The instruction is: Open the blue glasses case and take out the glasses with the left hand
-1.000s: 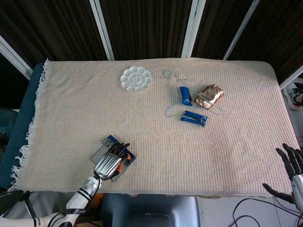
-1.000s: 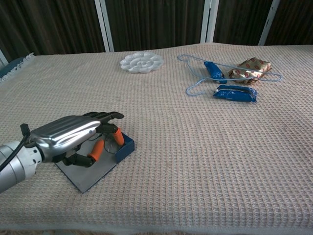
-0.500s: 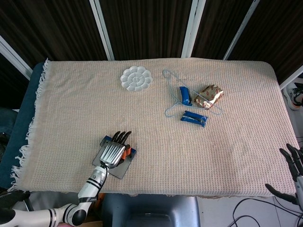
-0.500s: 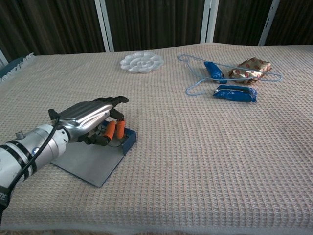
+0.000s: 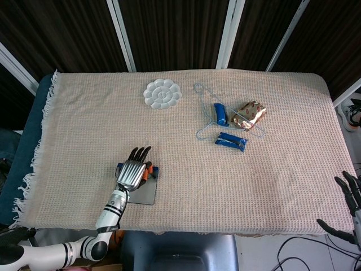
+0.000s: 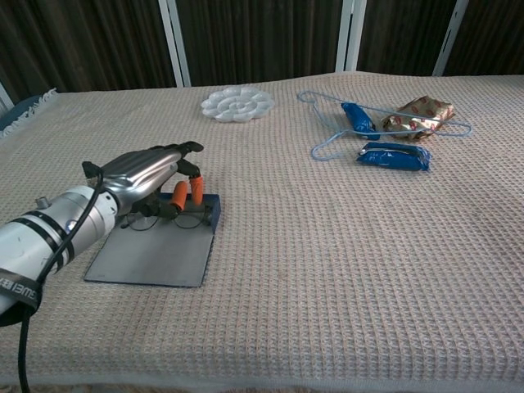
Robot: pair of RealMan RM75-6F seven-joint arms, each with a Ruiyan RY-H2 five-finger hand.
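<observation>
The blue glasses case (image 6: 155, 255) lies open near the table's front left, its grey lid flat and its blue tray (image 6: 214, 211) at the far end. It shows as the case (image 5: 141, 192) in the head view too. The glasses (image 6: 182, 196) have thin wire frames, and they sit over the tray. My left hand (image 6: 147, 174) arches over them, fingers curled down towards the glasses; from above the left hand (image 5: 133, 170) hides most of them. My right hand (image 5: 352, 197) hangs off the table's front right corner with its fingers spread and nothing in them.
A white paint palette (image 5: 162, 93) sits at the back centre. To its right lie a light blue wire hanger (image 5: 206, 116), two blue packets (image 5: 230, 140) and a gold-wrapped snack (image 5: 250, 113). A woven beige cloth (image 5: 225, 186) covers the table.
My left hand has moved further onto the table, and the open case has turned with it, so its lid now lies squarer to the front edge. The right hand has barely moved.
</observation>
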